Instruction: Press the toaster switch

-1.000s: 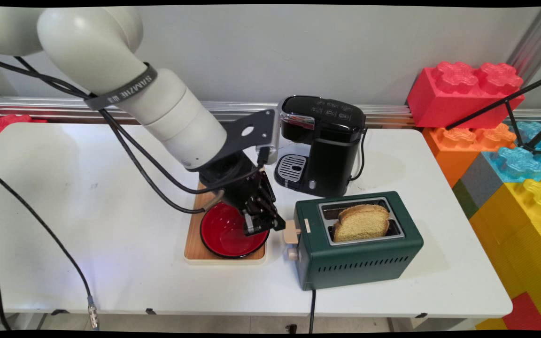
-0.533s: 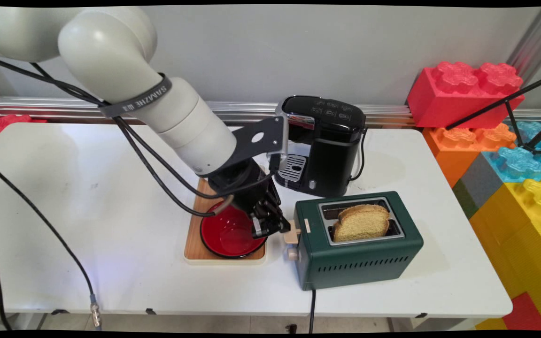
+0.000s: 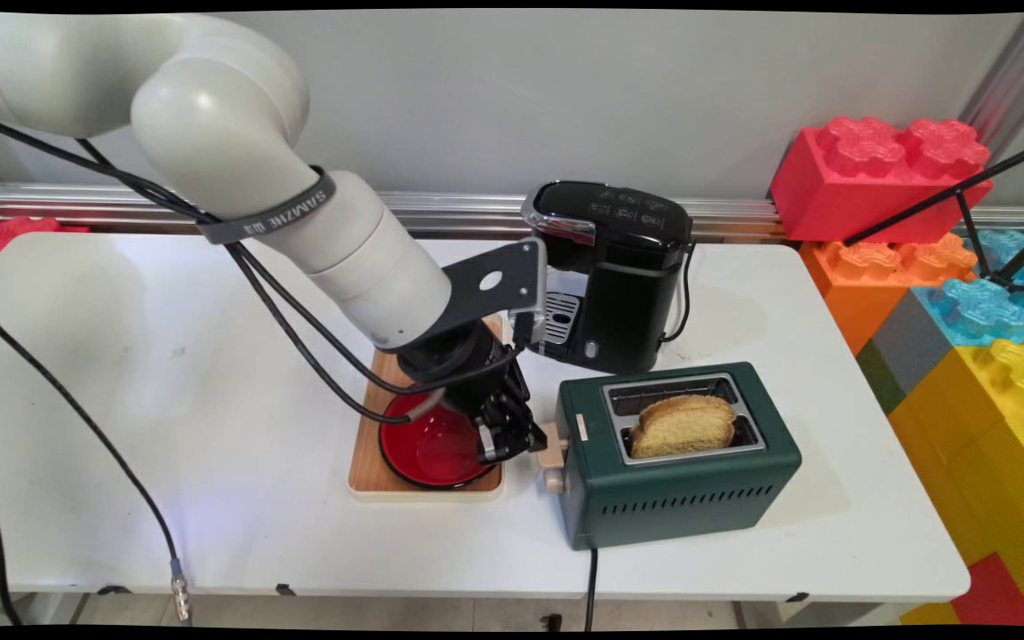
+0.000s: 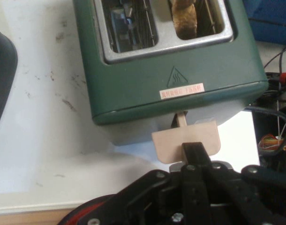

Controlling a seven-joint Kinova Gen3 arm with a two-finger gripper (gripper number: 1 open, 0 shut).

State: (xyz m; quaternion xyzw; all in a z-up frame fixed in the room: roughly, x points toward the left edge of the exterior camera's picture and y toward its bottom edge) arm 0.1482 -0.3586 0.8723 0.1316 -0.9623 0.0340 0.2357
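Beige plastic, the toaster lever (image 4: pixel 186 138) is the thing under the gripper (image 4: pixel 195 157). It is a flat paddle on a thin stalk, sticking out of a slot in the toaster's short end, the end that faces the red bowl. In the hand view the black fingers (image 4: pixel 194 151) meet as one block with no gap showing, their tip resting on the paddle's upper face; they clasp nothing. The paddle looks stiff, smooth and light, likely sprung on its slide. Its flat top is the place to bear on, since the thin stalk looks like the weak part.

The dark green toaster (image 3: pixel 681 484) stands on the white table (image 3: pixel 121 373), and it looks heavy enough to stay put, though its painted shell is probably slick. A slice of toast (image 3: pixel 683 425) stands well up out of the slot farther from the coffee machine; the other slot is empty, with bare wires showing. A round beige knob (image 3: pixel 553 481) sits just below the lever.

Beside the toaster's lever end, a red bowl (image 3: pixel 428 449) rests on a wooden tray (image 3: pixel 370 471). Behind the toaster stands a black coffee machine (image 3: pixel 614 276). Large toy bricks (image 3: pixel 885 178) are stacked beyond the toaster's far end.

Much is hidden. In the main view the arm covers part of the bowl and the tray's back edge, and the fingertips merge with the dark linkage. The toaster's label is too small to read. Its cord (image 3: pixel 590 587) runs off the table's front edge.
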